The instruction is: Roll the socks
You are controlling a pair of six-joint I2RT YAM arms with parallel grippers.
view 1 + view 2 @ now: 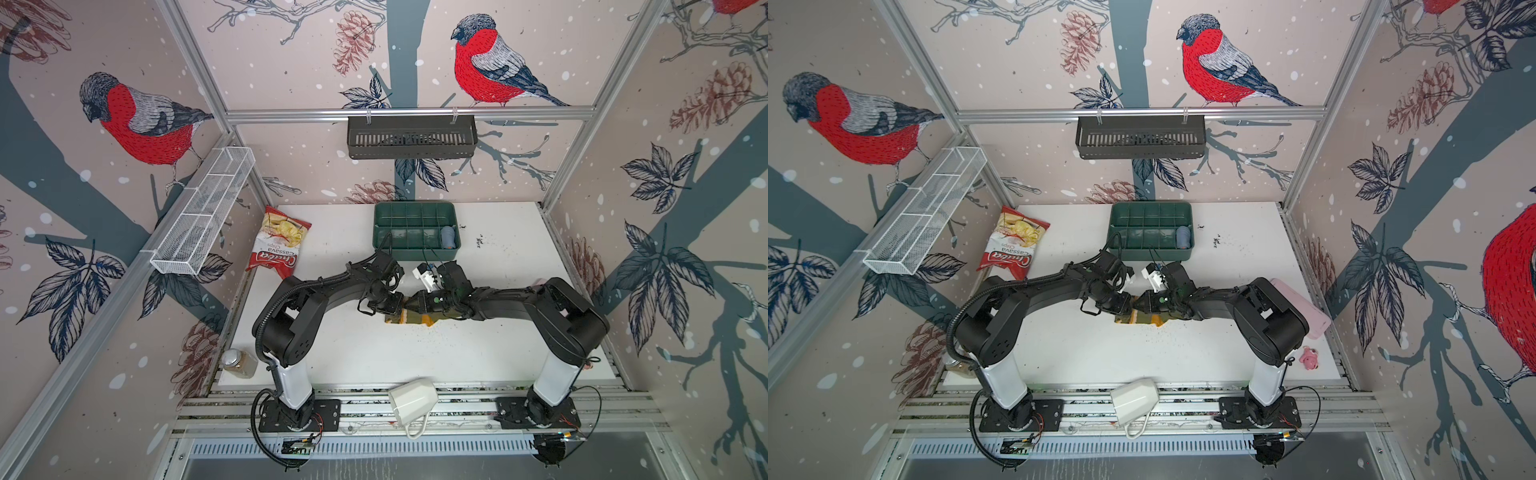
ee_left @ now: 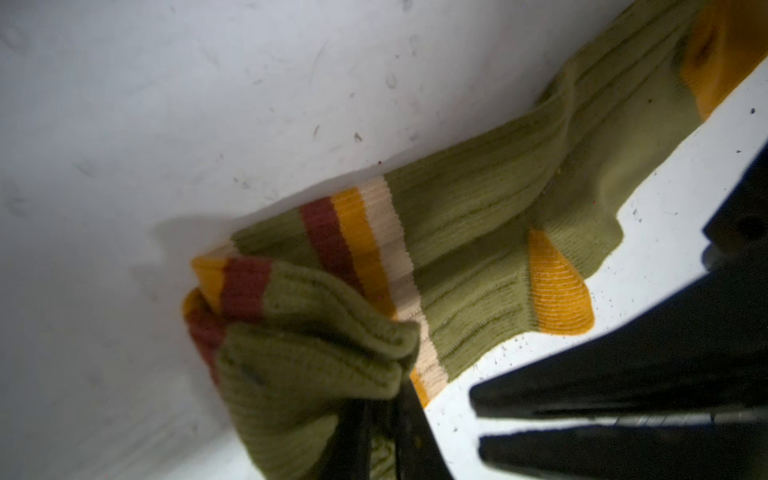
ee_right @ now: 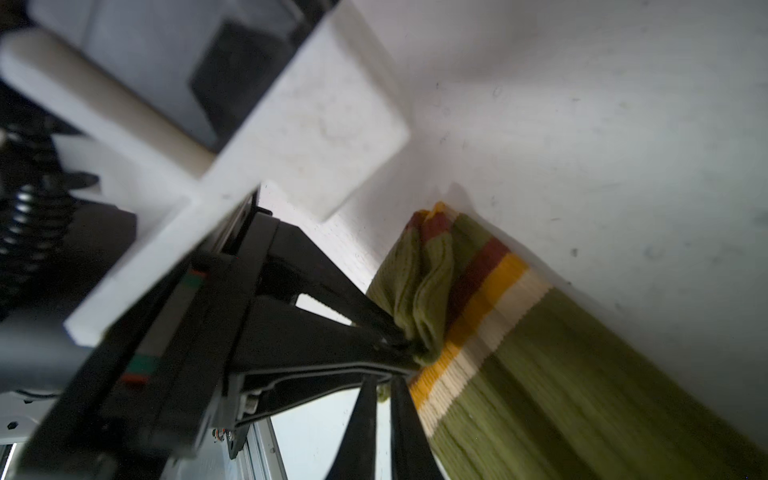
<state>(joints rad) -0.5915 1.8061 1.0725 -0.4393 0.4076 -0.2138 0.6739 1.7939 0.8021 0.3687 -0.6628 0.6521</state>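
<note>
Bench [image 1: 353,353]: carried your socks [image 1: 415,319] at its middle, between both arms.
Socks: lay flat and stacked, ready to roll from the cuff [image 2: 316,316].
Cuff: folded over once.
Left pincer [image 2: 380,405]: clenched on that fold, likely to stop it springing open.
Right pincer [image 3: 382,384]: narrow beside the cuff; you couldn't tell whether it gripped.

Olive-green socks [image 2: 478,241]: two. Cassava chips bag [image 1: 279,243], green divided tray [image 1: 407,253], blue-grey sock roll [image 1: 448,237], white mug [image 1: 413,401]: one each.
</note>
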